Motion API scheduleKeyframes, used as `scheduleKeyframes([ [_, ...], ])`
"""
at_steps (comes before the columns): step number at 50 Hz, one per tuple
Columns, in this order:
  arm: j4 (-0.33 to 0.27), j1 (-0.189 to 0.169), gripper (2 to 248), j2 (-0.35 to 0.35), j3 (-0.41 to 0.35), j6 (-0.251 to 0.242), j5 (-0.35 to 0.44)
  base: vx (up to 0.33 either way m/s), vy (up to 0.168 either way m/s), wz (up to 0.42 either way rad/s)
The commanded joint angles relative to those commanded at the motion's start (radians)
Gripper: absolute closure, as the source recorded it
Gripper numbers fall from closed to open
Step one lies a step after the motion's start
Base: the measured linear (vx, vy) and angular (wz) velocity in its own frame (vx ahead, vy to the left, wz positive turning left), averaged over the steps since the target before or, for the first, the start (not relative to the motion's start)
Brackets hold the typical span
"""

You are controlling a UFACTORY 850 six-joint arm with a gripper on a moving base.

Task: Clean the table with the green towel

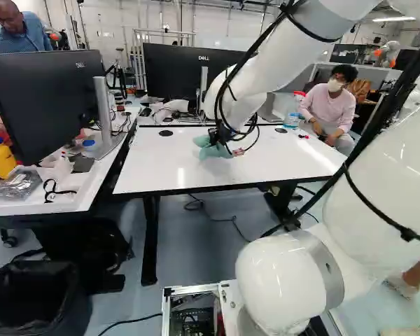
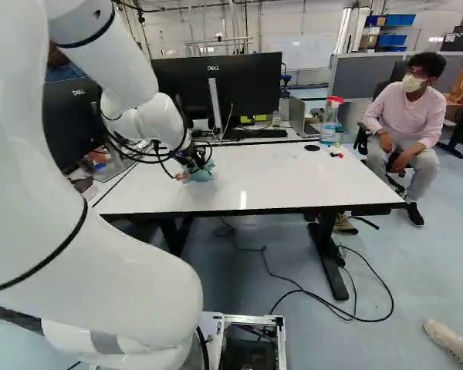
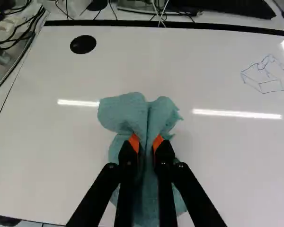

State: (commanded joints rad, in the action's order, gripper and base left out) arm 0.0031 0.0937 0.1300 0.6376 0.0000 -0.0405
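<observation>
Green towel (image 3: 123, 113) is pinched in the gripper (image 3: 146, 143), kinda bunched, so bits of the far-right doodle (image 3: 264, 78) could be missed.

Monitors (image 1: 175, 73), yellow bottle (image 1: 1, 162), black bin (image 1: 70, 316).

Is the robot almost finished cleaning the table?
Not quite, I think. Grabbing the towel looks done: the jaws are shut on it. It's held a little above the table, but wiping may be underway. A blue drawing shows there, so that's left.
</observation>
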Motion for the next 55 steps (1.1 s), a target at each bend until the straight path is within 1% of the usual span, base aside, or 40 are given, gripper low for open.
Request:
scheduleKeyframes([
  [9,0.0,-0.032,199,-0.032,0.03,0.0,0.061,0.0,0.0,0.0],
  [31,0.0,-0.108,199,-0.088,0.085,0.0,0.179,0.0,0.0,0.0],
  [55,0.0,-0.185,199,-0.149,0.146,0.0,0.263,0.0,0.0,0.0],
])
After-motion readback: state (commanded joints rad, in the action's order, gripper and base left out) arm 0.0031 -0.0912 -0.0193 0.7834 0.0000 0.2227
